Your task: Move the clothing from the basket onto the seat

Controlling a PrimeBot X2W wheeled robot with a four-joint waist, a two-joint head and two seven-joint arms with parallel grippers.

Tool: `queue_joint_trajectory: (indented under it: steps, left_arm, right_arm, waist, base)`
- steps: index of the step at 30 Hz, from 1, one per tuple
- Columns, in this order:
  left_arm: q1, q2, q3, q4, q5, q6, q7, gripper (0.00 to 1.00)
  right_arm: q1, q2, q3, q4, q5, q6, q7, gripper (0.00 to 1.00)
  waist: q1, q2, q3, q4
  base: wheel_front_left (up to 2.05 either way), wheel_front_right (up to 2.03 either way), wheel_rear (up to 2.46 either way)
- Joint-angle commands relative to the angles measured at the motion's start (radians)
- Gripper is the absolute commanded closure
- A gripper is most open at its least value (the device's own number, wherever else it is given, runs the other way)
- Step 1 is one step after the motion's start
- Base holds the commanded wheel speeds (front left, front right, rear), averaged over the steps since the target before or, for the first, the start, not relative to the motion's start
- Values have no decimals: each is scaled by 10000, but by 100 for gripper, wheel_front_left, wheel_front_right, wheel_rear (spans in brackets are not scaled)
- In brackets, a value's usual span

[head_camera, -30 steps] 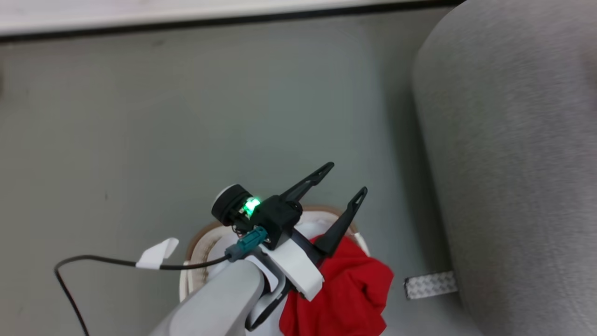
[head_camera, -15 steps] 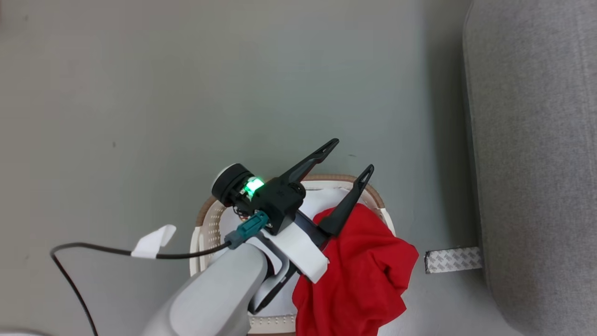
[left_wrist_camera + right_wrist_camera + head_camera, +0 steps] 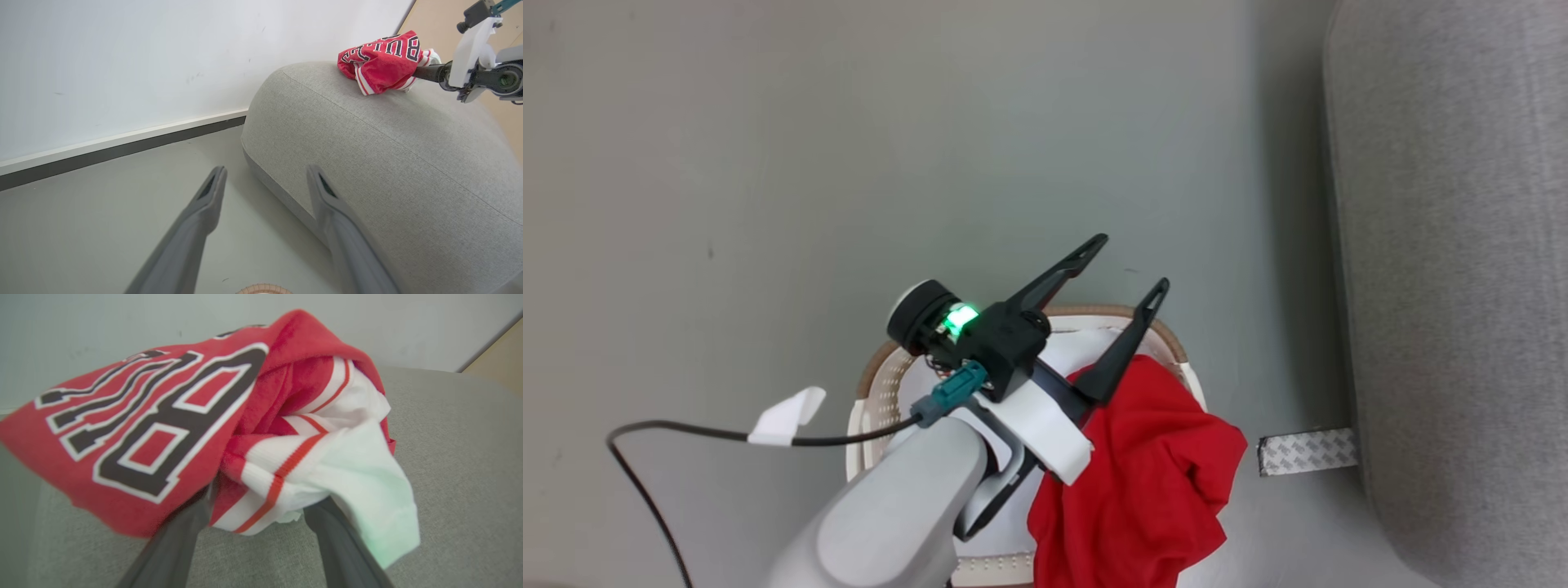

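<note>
Okay, my left gripper (image 3: 1131,263) hangs over the white laundry basket (image 3: 879,380), jaws spread wide with nothing between them. Just below its finger nearer the sofa (image 3: 1462,286), a plain red garment (image 3: 1152,482) is draped out over the basket's rim. My right gripper (image 3: 259,502) is over on the sofa cushion, jaws also apart, tips hidden under the lettered red jersey (image 3: 163,428). The jersey lies bunched on the cushion between and over both fingers. Tape strip (image 3: 1307,452) on the floor beside the sofa.
</note>
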Motion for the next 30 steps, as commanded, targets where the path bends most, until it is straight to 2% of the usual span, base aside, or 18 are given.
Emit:
queue_joint_trajectory:
  steps: [1, 11, 15, 23, 30]
  left_arm:
    - [24, 91, 60, 44, -56, 22, -32, 0]
    - [538, 125, 151, 277, -323, 116, -129, 0]
    - [870, 108, 292, 410, -525, 210, -183, 0]
    - [1655, 128, 901, 385, -736, 411, -201, 0]
    - [2668, 294, 1780, 193, -822, 659, -199, 0]
  right_arm:
    - [109, 82, 117, 40, 123, -24, 20, 0]
    - [609, 65, 1034, 224, 616, -24, 883, 0]
    - [973, -174, 1442, -74, 820, -24, 1242, 0]
    - [1844, -752, 2123, -1590, 1008, -24, 868, 0]
    - [2897, -978, 2346, -3724, 873, -24, 363, 0]
  waist:
    - [-1, 0, -124, -88]
    - [-1, 0, -1390, -371]
    - [-1, 0, -2201, -466]
    - [-1, 0, -3900, -432]
    - [-1, 0, -5346, -166]
  base:
    - [0, 0, 0]
    - [0, 0, 0]
    - [0, 0, 0]
    - [0, 0, 0]
    - [0, 0, 0]
